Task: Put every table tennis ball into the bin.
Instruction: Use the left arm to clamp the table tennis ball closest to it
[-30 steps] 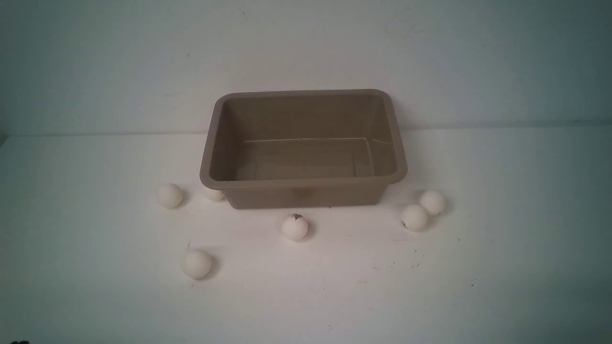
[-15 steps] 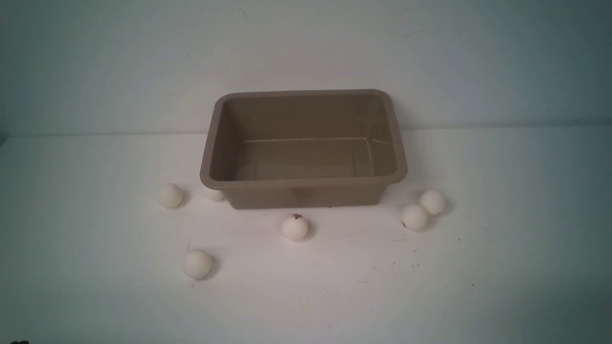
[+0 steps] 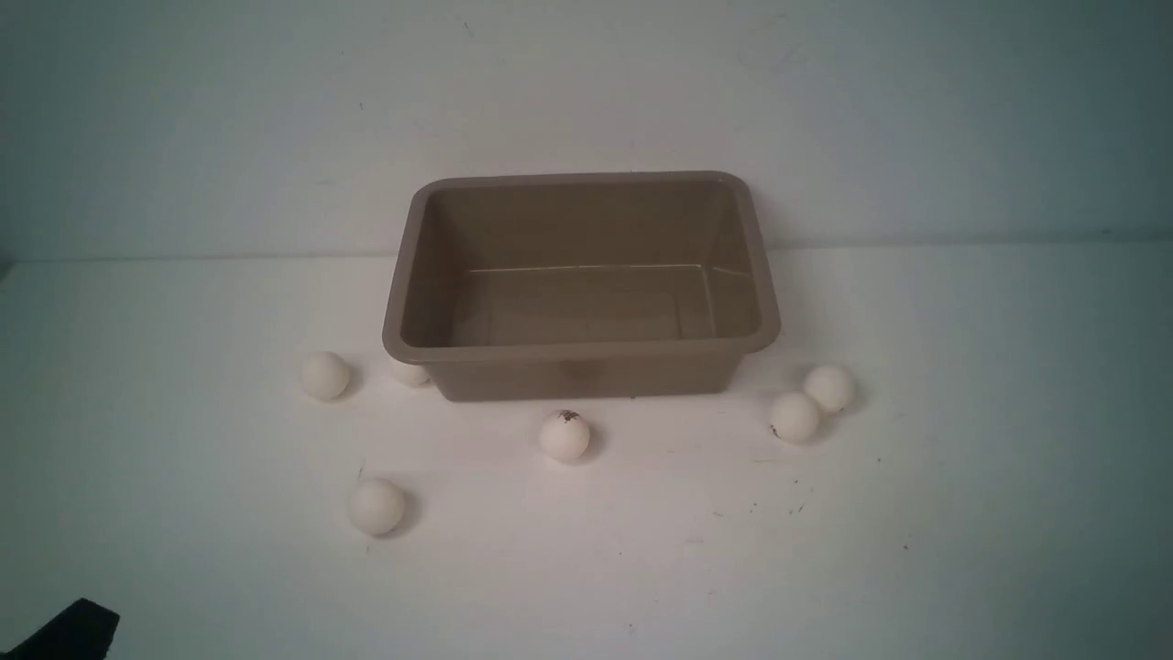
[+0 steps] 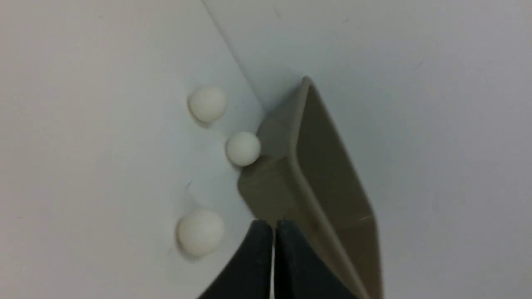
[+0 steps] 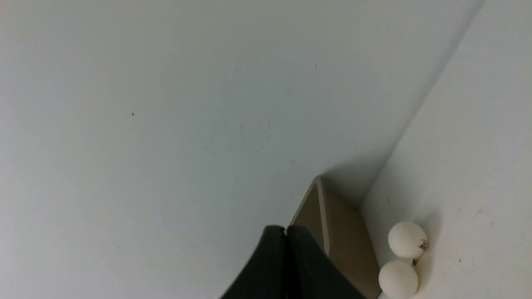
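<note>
Your left gripper (image 4: pixel 273 226) is clenched, black fingers pressed together on nothing, well away from the rectangular taupe plastic bin (image 3: pixel 586 376) with rounded corners and a flared rim. Your right gripper (image 5: pixel 285 229) is clenched too and carries nothing. You see the bin upright on the flat white tabletop (image 3: pixel 962 513), its back against the pale wall (image 3: pixel 183 119). All 6 small matte white table tennis balls (image 3: pixel 377 506) lie on the tabletop outside it. On the bin's left, 1 ball (image 3: pixel 324 375) sits apart and another ball (image 3: pixel 410 372) is tucked just beside the front corner. A ball with a dark mark (image 3: pixel 564 436) rests near the front wall. 2 balls (image 3: pixel 794 417) sit close together off the right front corner.
</note>
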Tool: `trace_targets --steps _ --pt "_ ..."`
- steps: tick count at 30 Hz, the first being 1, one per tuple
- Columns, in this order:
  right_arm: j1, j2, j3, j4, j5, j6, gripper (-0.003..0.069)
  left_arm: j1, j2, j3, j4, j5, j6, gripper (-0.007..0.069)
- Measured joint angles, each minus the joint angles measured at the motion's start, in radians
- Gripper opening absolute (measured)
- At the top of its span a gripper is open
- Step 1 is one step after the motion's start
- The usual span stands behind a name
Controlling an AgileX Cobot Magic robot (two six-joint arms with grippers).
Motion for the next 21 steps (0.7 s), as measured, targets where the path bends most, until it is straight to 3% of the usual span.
trace_targets --steps 6,9,11,15,19,21 --pt "0.000 0.000 -0.037 -0.004 0.113 -0.263 -0.0017 0.000 0.000 -0.006 -0.121 -0.073 0.049 -0.0004" --pt "0.000 0.013 -0.136 -0.018 0.206 -0.403 -0.0017 0.000 0.002 -0.089 -0.046 -0.011 0.224 -0.0004" --pt "0.000 0.091 -0.243 -0.064 0.305 -0.495 -0.0017 0.000 0.040 -0.205 0.023 0.086 0.412 -0.0004" --pt "0.000 0.292 -0.427 -0.258 0.452 -0.525 -0.0017 0.000 0.241 -0.440 0.150 0.332 0.637 -0.0004" --pt "0.000 0.513 -0.642 -0.566 0.588 -0.433 -0.0015 0.000 0.478 -0.595 0.284 0.517 0.730 0.0000" --pt "0.000 0.583 -0.709 -0.661 0.625 -0.381 -0.0015 0.000 0.643 -0.670 0.351 0.585 0.750 0.0022"
